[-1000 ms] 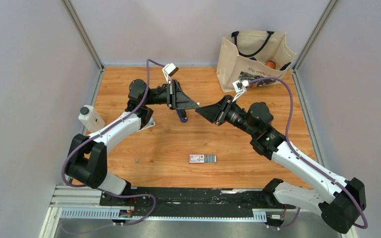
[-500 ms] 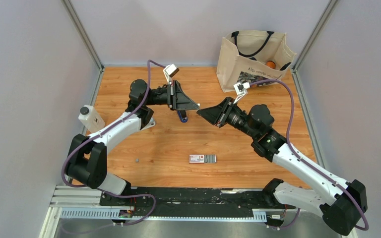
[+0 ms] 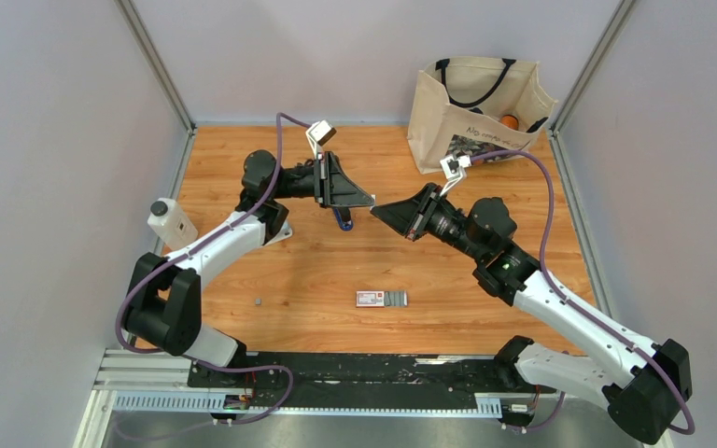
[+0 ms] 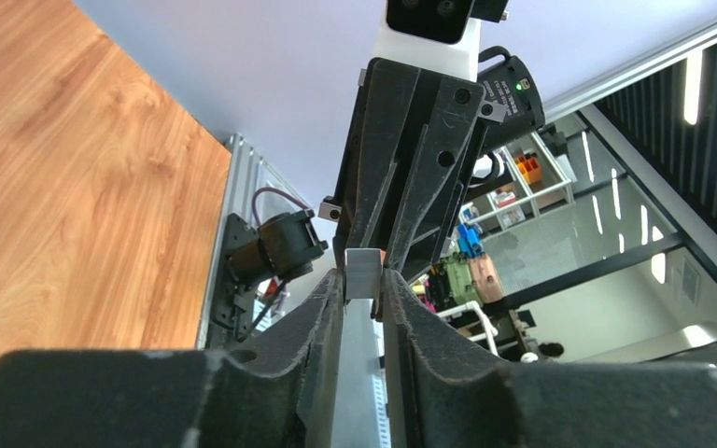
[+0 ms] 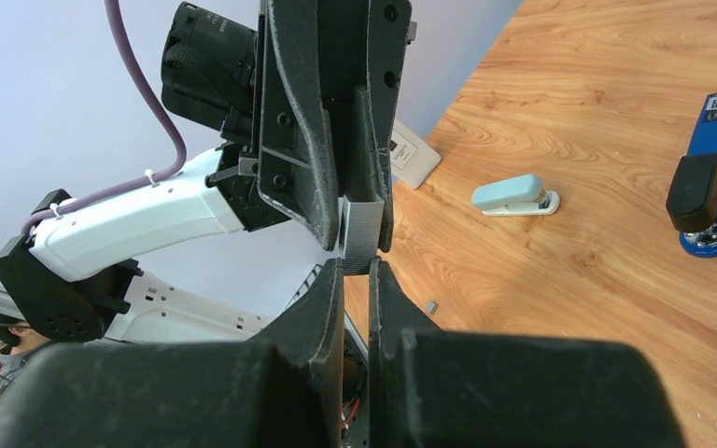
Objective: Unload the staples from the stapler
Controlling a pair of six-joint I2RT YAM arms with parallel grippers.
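Top external: bag (image 3: 471,103) holds something orange (image 3: 510,121); right gripper (image 5: 356,271) pinches the staples (image 5: 362,233).

— Seen from above, how much of the stapler (image 3: 340,222) shows?
— Only a blue tip; the left gripper (image 3: 371,203) covers the rest.
— And the staples (image 5: 359,238)?
— Their lower end disappears between the right gripper (image 5: 357,273)'s fingers. The grey speck (image 3: 258,301) on the surface (image 3: 485,308) is too small to name.
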